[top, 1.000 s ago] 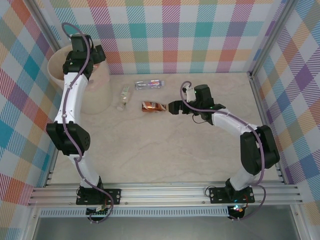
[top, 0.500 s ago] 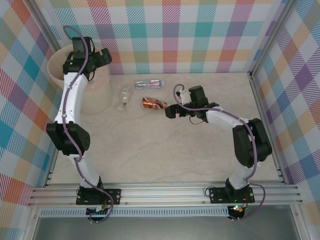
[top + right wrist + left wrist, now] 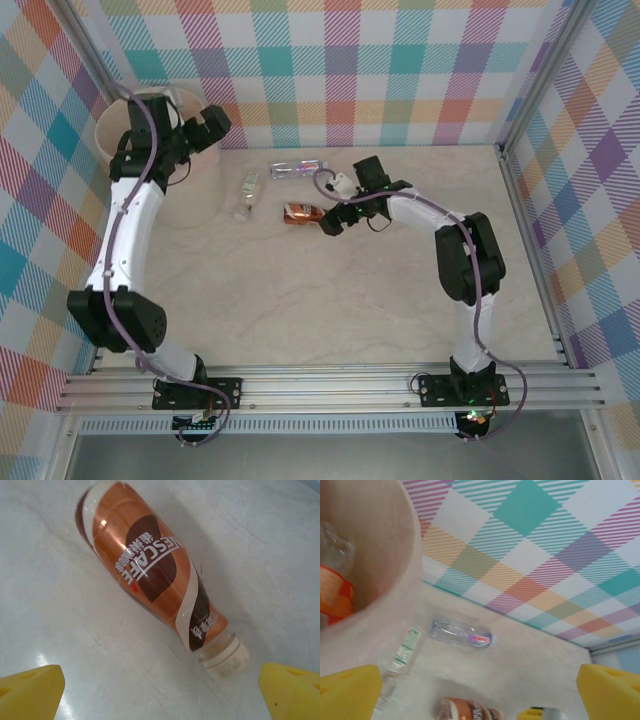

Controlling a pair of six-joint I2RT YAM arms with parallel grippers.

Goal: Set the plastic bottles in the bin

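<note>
Three plastic bottles lie on the table: a brown-labelled one (image 3: pixel 300 212) (image 3: pixel 150 575), a green-and-white labelled one (image 3: pixel 246 196) (image 3: pixel 402 652) and a clear one with a red-and-blue label (image 3: pixel 298 168) (image 3: pixel 462 634). My right gripper (image 3: pixel 330 220) (image 3: pixel 160 692) is open just short of the brown bottle's white cap (image 3: pixel 225 657), with nothing between its fingers. The pale pink-beige bin (image 3: pixel 195 195) (image 3: pixel 385 580) stands at the far left and holds an orange-labelled bottle (image 3: pixel 335 595). Above the bin's right rim my left gripper (image 3: pixel 205 125) (image 3: pixel 480 692) hangs open and empty.
Checked walls close the back and both sides of the table (image 3: pixel 330 300). A metal rail (image 3: pixel 330 385) runs along the near edge by the arm bases. The right gripper's yellow pad (image 3: pixel 535 713) shows beside the brown bottle (image 3: pixel 467 711) in the left wrist view.
My right gripper has moved slightly left and down towards the table, by the brown bottle's cap end. The left gripper has swung right from over the bin and opened fully.
</note>
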